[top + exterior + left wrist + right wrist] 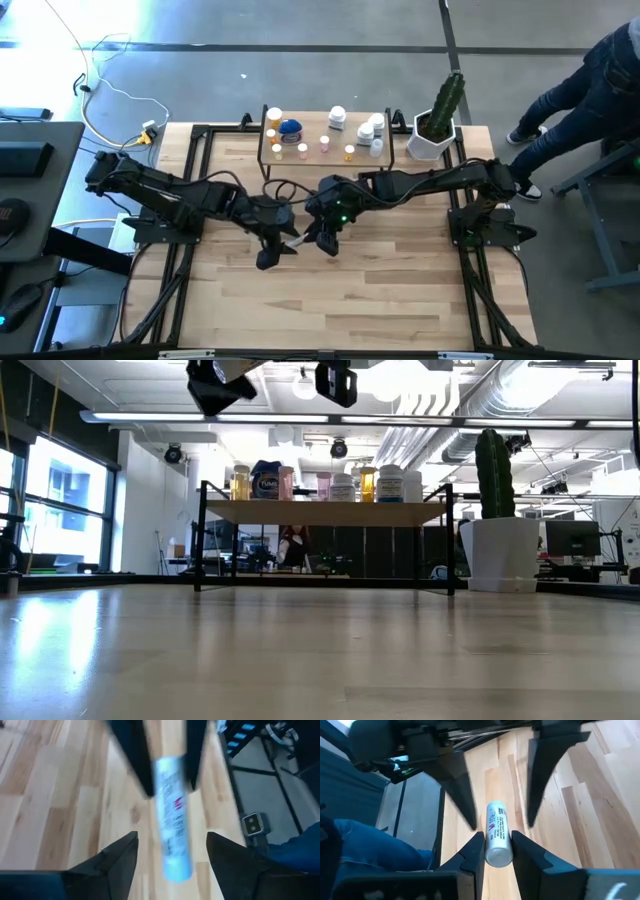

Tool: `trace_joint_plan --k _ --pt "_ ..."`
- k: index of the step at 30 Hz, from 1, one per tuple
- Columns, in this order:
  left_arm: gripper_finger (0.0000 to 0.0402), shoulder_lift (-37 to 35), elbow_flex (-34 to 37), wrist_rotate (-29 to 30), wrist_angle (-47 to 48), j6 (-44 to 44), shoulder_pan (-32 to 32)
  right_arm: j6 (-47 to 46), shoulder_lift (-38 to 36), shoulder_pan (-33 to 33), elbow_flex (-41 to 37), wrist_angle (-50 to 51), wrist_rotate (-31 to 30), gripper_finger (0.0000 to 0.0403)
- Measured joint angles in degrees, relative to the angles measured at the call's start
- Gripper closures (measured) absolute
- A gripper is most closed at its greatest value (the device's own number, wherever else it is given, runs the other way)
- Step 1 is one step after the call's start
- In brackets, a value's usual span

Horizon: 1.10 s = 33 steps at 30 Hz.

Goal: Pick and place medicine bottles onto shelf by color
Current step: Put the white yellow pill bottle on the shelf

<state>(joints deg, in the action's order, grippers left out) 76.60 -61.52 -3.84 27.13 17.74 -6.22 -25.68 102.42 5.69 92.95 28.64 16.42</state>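
**Mid-air handover of a white tube above the tabletop**

The tabletop (330,300) is lying bare beneath both arms, and the shelf (325,158) is standing well beyond the grippers, already carrying the sorted medicine bottles (340,118): orange ones mostly toward one end, white ones toward the other, pink ones and a blue-lidded jar between.

The two arms are meeting over the middle of the tabletop. The right gripper (497,851) is clamping a slim white tube (498,840) by one end, its fingers pressing on both sides. The left gripper (172,855) is facing it from the opposite side with its fingers standing apart from the tube, touching nothing; the tube's free end is reaching between them.

Judged from here, the risk is in the grip. The right gripper is holding the tube only near its end, so the long free part could tilt or slip if the arm swings fast. If the left gripper is backing away crookedly, a finger could knock the tube loose and send it falling to the tabletop. On the crowded shelf, a tilted tube could topple neighbouring bottles.
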Motion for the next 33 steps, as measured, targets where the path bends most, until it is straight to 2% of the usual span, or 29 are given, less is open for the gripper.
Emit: trace_joint_plan --k 9,24,33 --pt "0.0172 -0.88 0.02 -4.88 5.85 -1.22 4.22 -1.37 -3.22 -0.02 -0.02 3.68 -4.60 0.0335" --pt "0.0172 -5.59 0.00 -4.45 5.32 -9.50 10.48 -2.59 -8.65 -0.04 -0.02 7.21 -13.85 0.0335" --pt "0.0172 -10.19 0.02 -4.31 1.36 -16.09 16.91 -2.43 -12.91 -0.02 -0.04 4.31 -21.89 0.0335"
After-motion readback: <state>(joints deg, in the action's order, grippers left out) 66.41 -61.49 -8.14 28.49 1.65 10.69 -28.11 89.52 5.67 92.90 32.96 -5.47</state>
